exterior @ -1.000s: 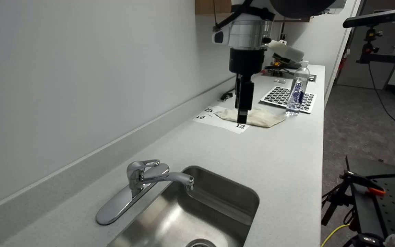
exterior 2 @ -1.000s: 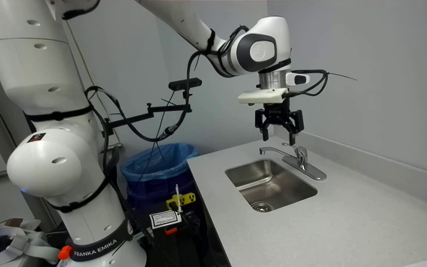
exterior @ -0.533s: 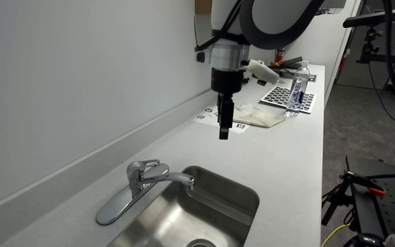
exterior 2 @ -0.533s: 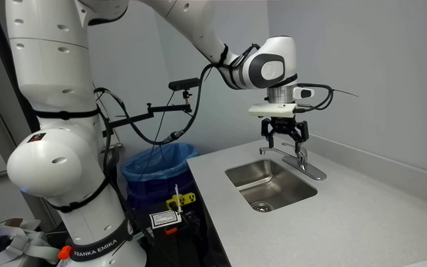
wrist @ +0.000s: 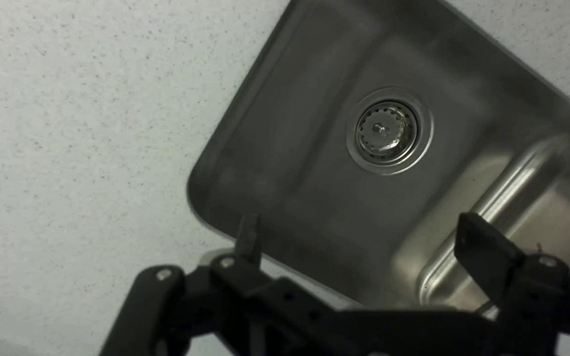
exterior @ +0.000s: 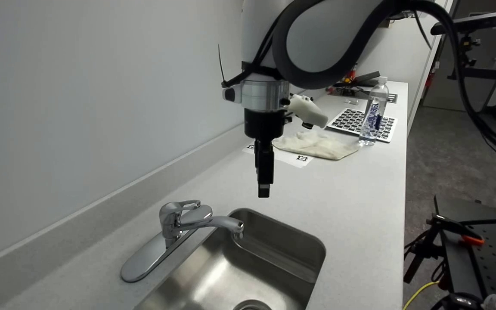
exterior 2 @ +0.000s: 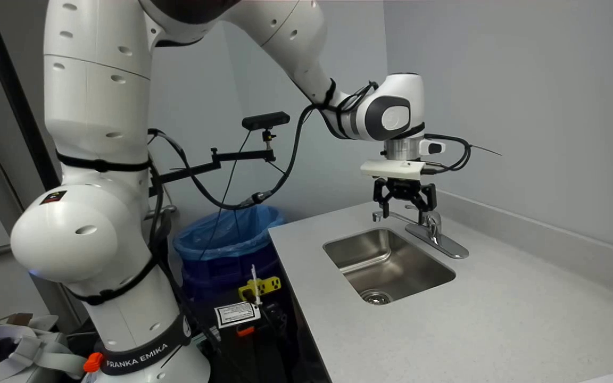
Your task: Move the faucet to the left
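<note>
The chrome faucet (exterior: 215, 221) stands behind the sink (exterior: 282, 260), its low spout reaching over one end of the basin. It also shows in an exterior view (exterior 2: 434, 223), partly covered by one finger. I cannot make it out in the wrist view. My gripper (exterior: 264, 191) points down and hangs above counter height, apart from the faucet. In an exterior view its two fingers (exterior 2: 403, 215) are spread, one overlapping the spout's line of sight. In the wrist view the fingertips (wrist: 357, 222) are wide apart over the sink (wrist: 275, 148) with nothing between them.
A wall (exterior: 101, 107) with a low backsplash runs behind the faucet. A cream cloth (exterior: 319, 146), a water bottle (exterior: 373, 118) and a keyboard-like panel (exterior: 353, 120) lie farther along the counter (exterior: 351, 206). A blue-lined bin (exterior 2: 229, 234) stands beyond the counter end.
My gripper has come down and moved closer to the faucet and sink, its fingers still spread. The faucet has not moved.
</note>
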Controlling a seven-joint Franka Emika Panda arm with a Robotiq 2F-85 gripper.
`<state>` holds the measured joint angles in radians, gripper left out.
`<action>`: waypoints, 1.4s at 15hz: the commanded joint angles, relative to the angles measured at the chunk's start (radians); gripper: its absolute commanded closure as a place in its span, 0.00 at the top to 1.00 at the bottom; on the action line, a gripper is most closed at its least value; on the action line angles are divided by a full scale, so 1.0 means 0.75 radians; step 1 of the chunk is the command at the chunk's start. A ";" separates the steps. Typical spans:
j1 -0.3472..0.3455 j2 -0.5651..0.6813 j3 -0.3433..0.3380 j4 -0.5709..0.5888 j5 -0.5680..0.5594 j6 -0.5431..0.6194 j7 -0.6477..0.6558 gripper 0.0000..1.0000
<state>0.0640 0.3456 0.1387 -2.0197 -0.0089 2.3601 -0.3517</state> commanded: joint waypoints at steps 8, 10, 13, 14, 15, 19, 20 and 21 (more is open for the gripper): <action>-0.050 0.046 0.004 0.063 0.062 0.032 -0.027 1.00; -0.064 0.079 0.020 0.104 0.112 0.039 -0.039 1.00; -0.047 0.147 0.025 0.167 0.117 0.040 -0.019 1.00; -0.045 0.169 0.029 0.187 0.115 0.037 -0.016 1.00; -0.042 0.195 0.032 0.210 0.110 0.029 -0.009 1.00; -0.037 0.280 0.051 0.279 0.104 0.029 -0.011 1.00; -0.037 0.299 0.059 0.297 0.108 0.026 -0.013 1.00; -0.034 0.318 0.069 0.313 0.110 0.029 -0.013 1.00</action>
<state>0.0362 0.5254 0.1701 -1.8517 0.0543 2.3754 -0.3506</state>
